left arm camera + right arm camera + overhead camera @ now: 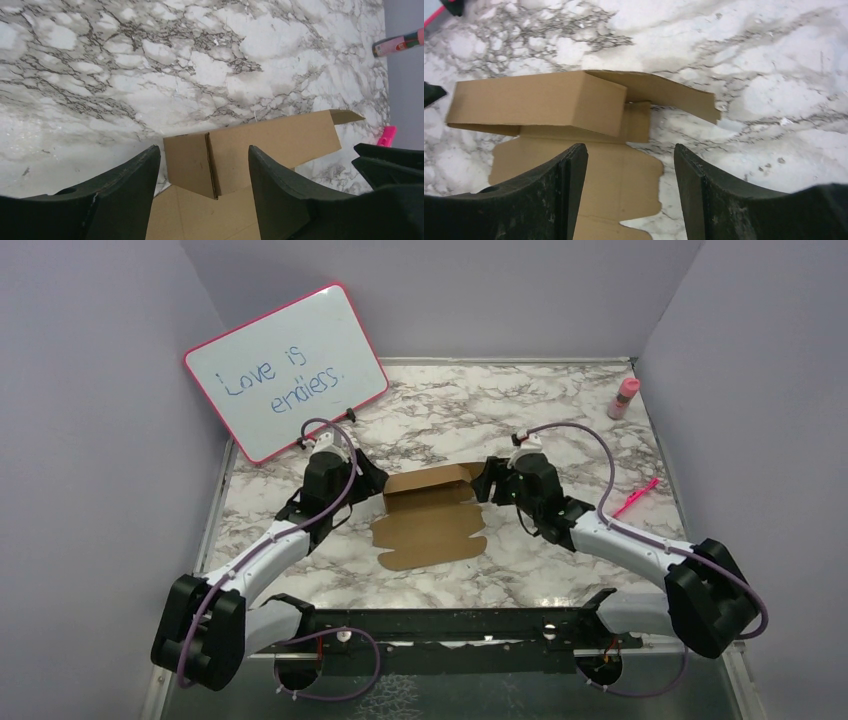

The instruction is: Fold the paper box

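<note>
Two arms rise from a black rail (450,625) at the near edge of the marble table (520,420) and reach inward toward its middle, where the paper box (430,530) lies between them. The box's nearest part is a flat sheet with notched edges, resting on the marble. Beyond that sheet, the cardboard is folded up into low walls, a long back wall with short ends, covered at the top.

The left gripper (368,483) sits at the left end of those raised walls. The left wrist view shows its fingers (125,190) spread apart with the box's upright corner in the gap, neither finger visibly pressing the cardboard. The right gripper (492,483) sits at the right end. Its fingers (539,195) are likewise parted, with the folded corner just beyond their tips and a loose flap sticking out past it over the marble.

Farther right, near the table's edge, a thin pink pen (635,498) lies flat. At the far left a pink-rimmed whiteboard (285,370) leans tilted, handwritten "Love is endless." A pink bottle (624,398) stands at the far right, close to the wall.
</note>
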Tool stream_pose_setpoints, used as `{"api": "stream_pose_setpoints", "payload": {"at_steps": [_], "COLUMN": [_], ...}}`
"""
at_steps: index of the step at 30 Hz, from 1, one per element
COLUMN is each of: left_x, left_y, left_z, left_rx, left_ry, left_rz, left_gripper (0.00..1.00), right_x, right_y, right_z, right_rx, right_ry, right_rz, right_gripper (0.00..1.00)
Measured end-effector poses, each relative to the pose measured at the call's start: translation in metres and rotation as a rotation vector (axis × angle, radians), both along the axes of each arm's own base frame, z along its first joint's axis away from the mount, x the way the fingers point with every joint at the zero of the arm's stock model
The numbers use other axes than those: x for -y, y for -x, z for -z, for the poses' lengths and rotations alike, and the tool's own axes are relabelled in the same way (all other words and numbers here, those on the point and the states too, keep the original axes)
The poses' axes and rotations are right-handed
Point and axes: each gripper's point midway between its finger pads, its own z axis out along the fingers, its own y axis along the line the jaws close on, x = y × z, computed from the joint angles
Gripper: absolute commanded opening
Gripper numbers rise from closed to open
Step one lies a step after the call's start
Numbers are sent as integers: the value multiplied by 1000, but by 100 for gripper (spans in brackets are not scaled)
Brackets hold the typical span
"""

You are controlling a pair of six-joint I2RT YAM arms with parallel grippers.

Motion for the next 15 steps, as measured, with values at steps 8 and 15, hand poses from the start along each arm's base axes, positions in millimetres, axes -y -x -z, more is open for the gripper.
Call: {"api": "stream_pose_setpoints", "payload": {"at_steps": [8, 15], "left_x": [-3, 2], "left_y": [-11, -10], "left_z": [-14, 5], "left_rx": [33, -24], "left_ry": [-28, -39], "left_rz": [-17, 5], "left_gripper": [70, 71], "right_x": [10, 0], "right_y": [2, -9], "right_z": [37, 70], "right_rx": [-7, -18], "right_ry": [-47, -87], "right_rz": [30, 46], "right_gripper": [60, 55]}}
